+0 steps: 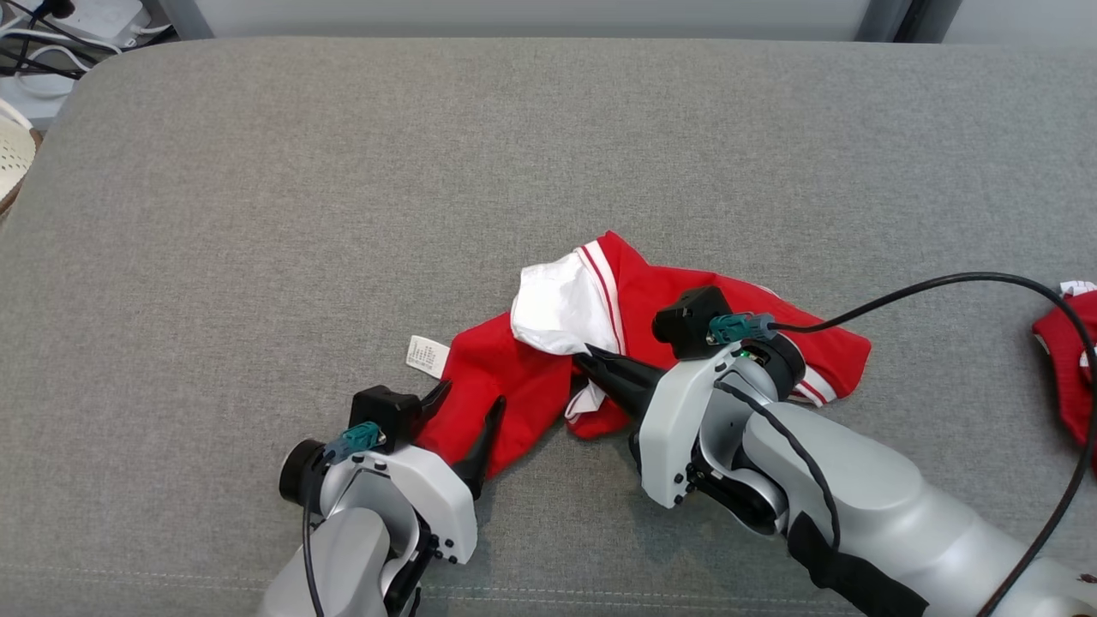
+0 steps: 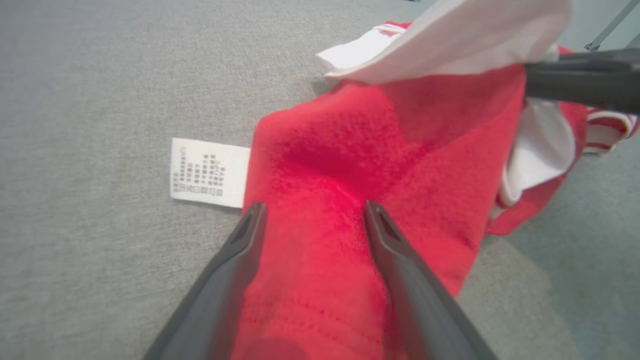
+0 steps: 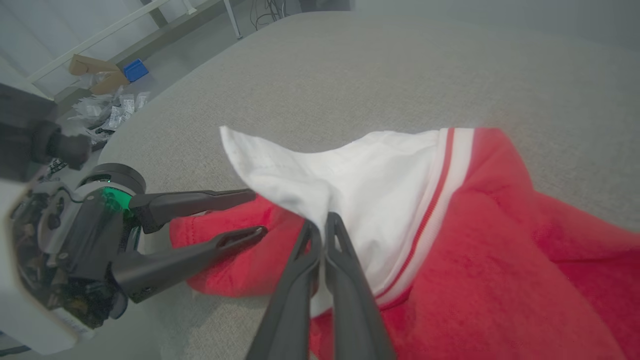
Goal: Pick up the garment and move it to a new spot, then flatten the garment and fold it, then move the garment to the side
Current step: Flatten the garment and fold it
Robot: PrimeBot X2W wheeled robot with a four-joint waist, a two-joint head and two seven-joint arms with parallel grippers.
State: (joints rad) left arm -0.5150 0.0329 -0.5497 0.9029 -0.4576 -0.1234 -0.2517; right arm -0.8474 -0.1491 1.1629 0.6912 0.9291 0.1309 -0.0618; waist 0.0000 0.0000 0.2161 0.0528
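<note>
A crumpled red garment (image 1: pixel 660 300) with a white panel (image 1: pixel 557 304) and white stripes lies on the grey padded surface (image 1: pixel 343 171), near its front middle. My right gripper (image 1: pixel 587 358) is shut on a fold of the white panel (image 3: pixel 350 175), its fingertips (image 3: pixel 320 232) pressed together and lifting the cloth a little. At the garment's lower left corner my left gripper (image 1: pixel 471 396) is open, and its fingers (image 2: pixel 240 245) straddle the red cloth (image 2: pixel 325 170) with the cloth lying between them. A white care label (image 2: pixel 207 172) sticks out beside the left finger.
Another red and white piece of cloth (image 1: pixel 1067 368) lies at the right edge. A black cable (image 1: pixel 943 278) arcs from my right wrist over the surface. A pale perforated basket (image 1: pixel 13 154) and loose cables (image 1: pixel 51 51) are past the far left corner.
</note>
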